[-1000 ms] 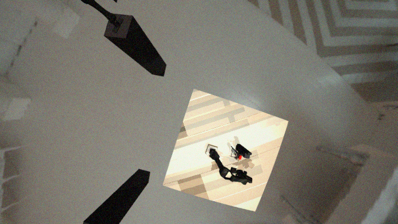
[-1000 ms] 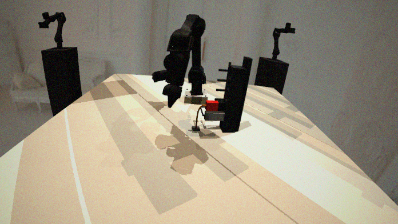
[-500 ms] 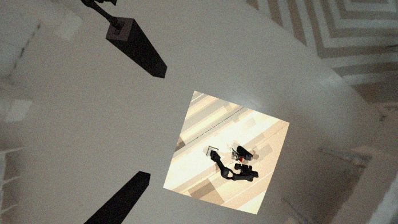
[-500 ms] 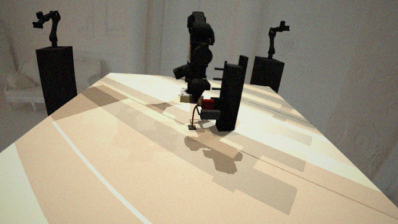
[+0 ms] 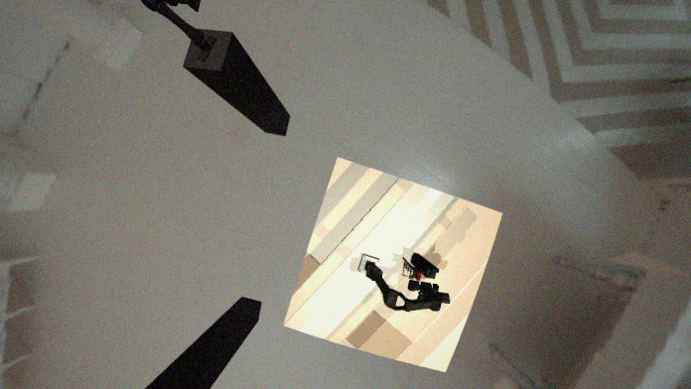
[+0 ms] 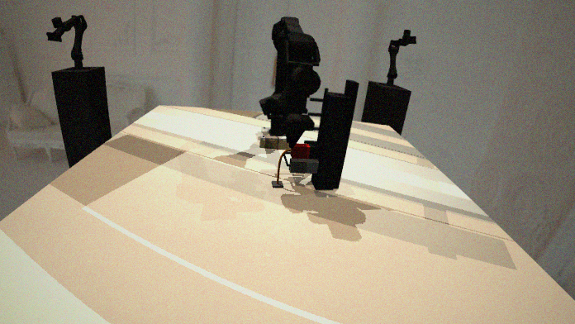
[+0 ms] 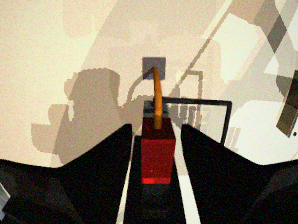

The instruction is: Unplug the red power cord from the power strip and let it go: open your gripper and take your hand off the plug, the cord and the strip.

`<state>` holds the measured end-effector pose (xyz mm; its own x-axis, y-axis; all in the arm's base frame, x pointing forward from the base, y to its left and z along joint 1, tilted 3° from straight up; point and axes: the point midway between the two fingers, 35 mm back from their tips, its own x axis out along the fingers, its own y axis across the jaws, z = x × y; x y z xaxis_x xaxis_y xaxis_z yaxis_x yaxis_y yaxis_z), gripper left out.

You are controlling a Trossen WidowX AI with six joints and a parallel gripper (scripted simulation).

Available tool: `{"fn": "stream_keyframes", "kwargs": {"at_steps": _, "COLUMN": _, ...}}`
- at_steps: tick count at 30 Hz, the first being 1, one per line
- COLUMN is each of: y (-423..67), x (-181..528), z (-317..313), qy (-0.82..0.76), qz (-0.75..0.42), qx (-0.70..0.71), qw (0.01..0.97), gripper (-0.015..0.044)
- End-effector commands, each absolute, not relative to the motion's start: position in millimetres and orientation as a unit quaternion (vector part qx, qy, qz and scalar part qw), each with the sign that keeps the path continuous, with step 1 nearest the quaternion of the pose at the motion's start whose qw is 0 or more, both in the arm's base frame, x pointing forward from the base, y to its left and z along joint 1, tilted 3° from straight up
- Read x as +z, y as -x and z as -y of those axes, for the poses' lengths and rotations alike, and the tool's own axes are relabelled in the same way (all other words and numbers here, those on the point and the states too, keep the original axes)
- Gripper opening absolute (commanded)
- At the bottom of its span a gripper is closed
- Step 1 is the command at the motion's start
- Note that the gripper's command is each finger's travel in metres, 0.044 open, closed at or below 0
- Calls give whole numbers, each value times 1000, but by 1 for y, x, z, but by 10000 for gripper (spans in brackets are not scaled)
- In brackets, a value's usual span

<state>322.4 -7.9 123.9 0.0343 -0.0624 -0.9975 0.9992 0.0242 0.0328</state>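
The red plug sits in the upright black power strip, its orange cord trailing to the surface. The fingers bracket the plug, partly open, apparently not yet clamping. Best to close squarely, then pull straight out along the prongs.

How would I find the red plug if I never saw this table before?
Look at the tall black power strip standing upright in the middle of the striped table. On its side, low down, sits a small red plug above a grey block. It is the only red thing there, with an orange cord curving down from it.
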Motion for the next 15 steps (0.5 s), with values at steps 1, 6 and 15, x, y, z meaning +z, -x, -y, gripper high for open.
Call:
{"fn": "stream_keyframes", "kwargs": {"at_steps": 1, "y": -321, "x": 123, "z": 0, "qy": -488, "qz": -482, "qx": -502, "qw": 527, "gripper": 160}}
{"fn": "stream_keyframes", "kwargs": {"at_steps": 6, "y": -321, "x": 123, "z": -8, "qy": -488, "qz": -482, "qx": -502, "qw": 527, "gripper": 160}}
{"fn": "stream_keyframes", "kwargs": {"at_steps": 15, "y": -321, "x": 120, "z": -12, "qy": -489, "qz": -482, "qx": -502, "qw": 527, "gripper": 160}}
